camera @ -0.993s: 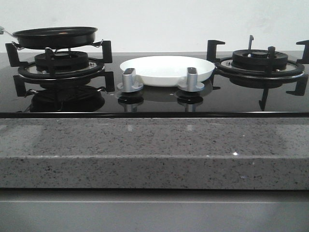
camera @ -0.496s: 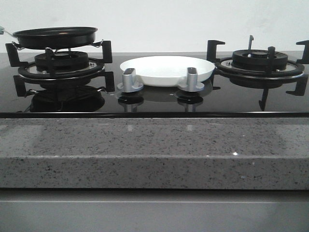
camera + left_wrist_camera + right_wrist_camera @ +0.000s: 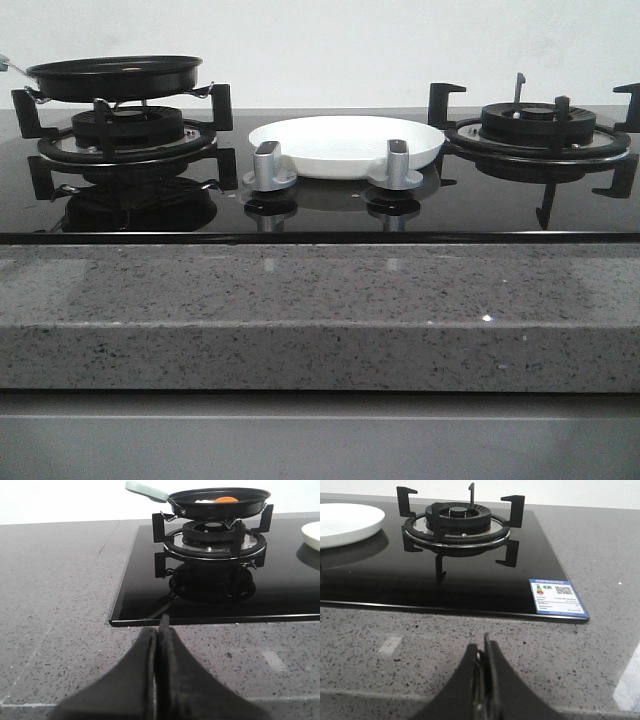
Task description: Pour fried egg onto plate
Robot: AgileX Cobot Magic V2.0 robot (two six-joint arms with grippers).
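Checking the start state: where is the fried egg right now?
The fried egg lies in the black frying pan on the left burner, left of the white plate; only the left wrist view shows it.

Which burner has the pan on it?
The left burner: the black pan sits on its grate; the right burner is bare.

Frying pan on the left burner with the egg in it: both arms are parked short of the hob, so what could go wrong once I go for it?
1. The frying pan sits high on the burner grate; a push on its pale handle could tip it or slide it off.
2. The fried egg lies loose and may slide out before reaching the plate.
3. Two control knobs stand just before the plate; a low arm might clip them.
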